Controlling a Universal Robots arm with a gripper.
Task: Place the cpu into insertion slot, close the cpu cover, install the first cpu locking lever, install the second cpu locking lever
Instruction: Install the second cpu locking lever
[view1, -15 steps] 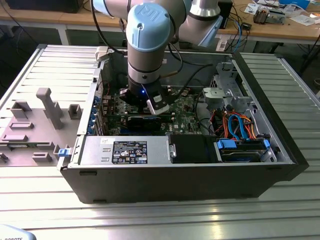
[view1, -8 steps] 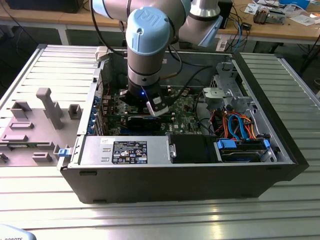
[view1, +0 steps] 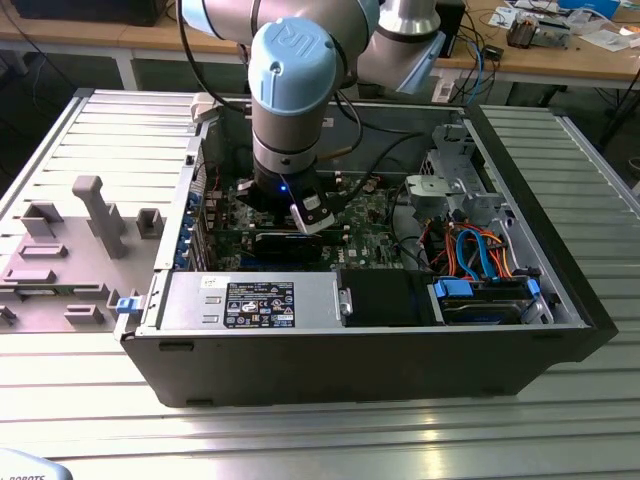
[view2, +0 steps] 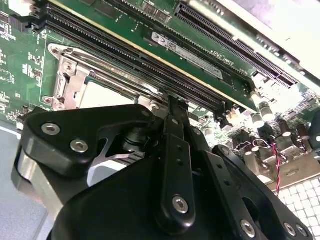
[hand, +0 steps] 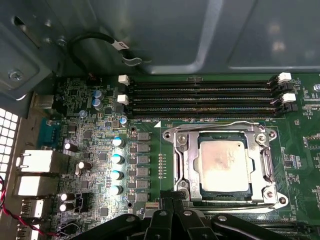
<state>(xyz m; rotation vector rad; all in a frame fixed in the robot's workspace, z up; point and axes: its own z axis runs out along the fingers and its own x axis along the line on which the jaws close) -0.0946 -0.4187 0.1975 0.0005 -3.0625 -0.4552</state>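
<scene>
The cpu (hand: 222, 167) lies flat in the insertion slot (hand: 273, 199) on the green motherboard, its dull silver top showing. The cpu cover (hand: 189, 165), a silver frame, lies down around it. One thin lever (hand: 266, 167) runs along a side of the frame, another (hand: 230, 202) along the edge nearest my gripper. My gripper (hand: 168, 200) is at a corner of the socket, fingers together, tips by the lever's hooked end. They do not pinch it. The second wrist view has the gripper (view2: 172, 106) beside the cpu (view2: 107, 95) and cover (view2: 70, 82). In the exterior view the gripper (view1: 295, 222) is inside the case.
Long black memory slots (hand: 200, 97) run just past the socket. A row of capacitors (hand: 117, 165) and the rear ports (hand: 37, 165) stand to one side. The case wall (hand: 200, 35) and a black cable (hand: 95, 42) are close. A power supply (view1: 260, 300) and drive cage (view1: 480, 260) fill the case front.
</scene>
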